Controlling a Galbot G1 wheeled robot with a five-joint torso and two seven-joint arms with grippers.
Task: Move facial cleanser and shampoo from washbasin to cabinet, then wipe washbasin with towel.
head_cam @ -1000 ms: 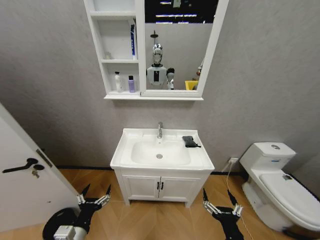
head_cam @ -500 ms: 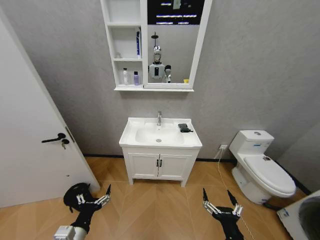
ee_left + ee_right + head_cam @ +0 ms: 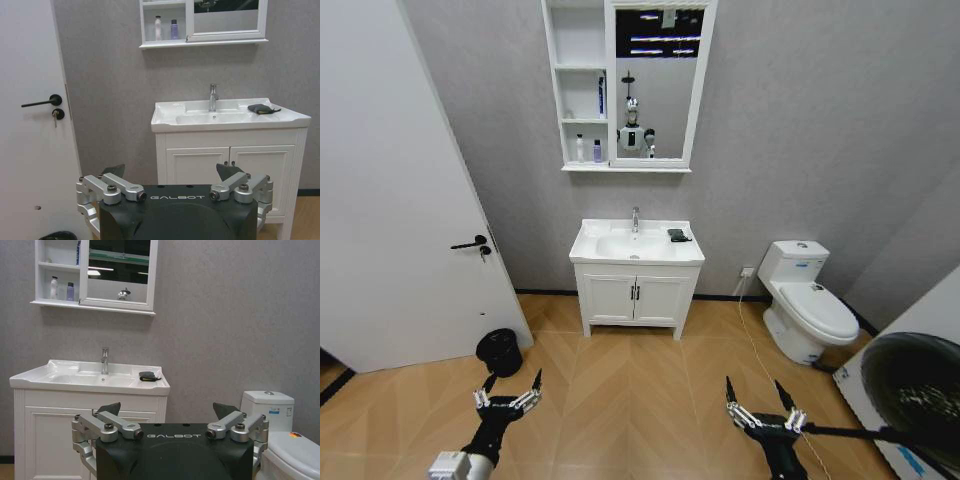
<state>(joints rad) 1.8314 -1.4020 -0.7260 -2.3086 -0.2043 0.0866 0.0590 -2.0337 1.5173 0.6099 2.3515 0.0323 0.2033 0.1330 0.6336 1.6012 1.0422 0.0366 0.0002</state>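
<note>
Both hands, left hand (image 3: 506, 398) and right hand (image 3: 761, 407), hung open and empty, low, well apart from the washbasin (image 3: 636, 245). We saw the towel (image 3: 678, 236) on its right rim (right arm's side); facial cleanser (image 3: 580, 149) and shampoo (image 3: 597, 151) stood in the cabinet (image 3: 584, 95).

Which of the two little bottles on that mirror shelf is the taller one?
The facial cleanser, the white bottle. It stands beside the shorter purple shampoo in the cabinet, farther from the mirror.

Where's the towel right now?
The towel lies on the washbasin rim, on the robot's right of the faucet, beside the bowl; in the left wrist view it sits at the counter's far end.
</note>
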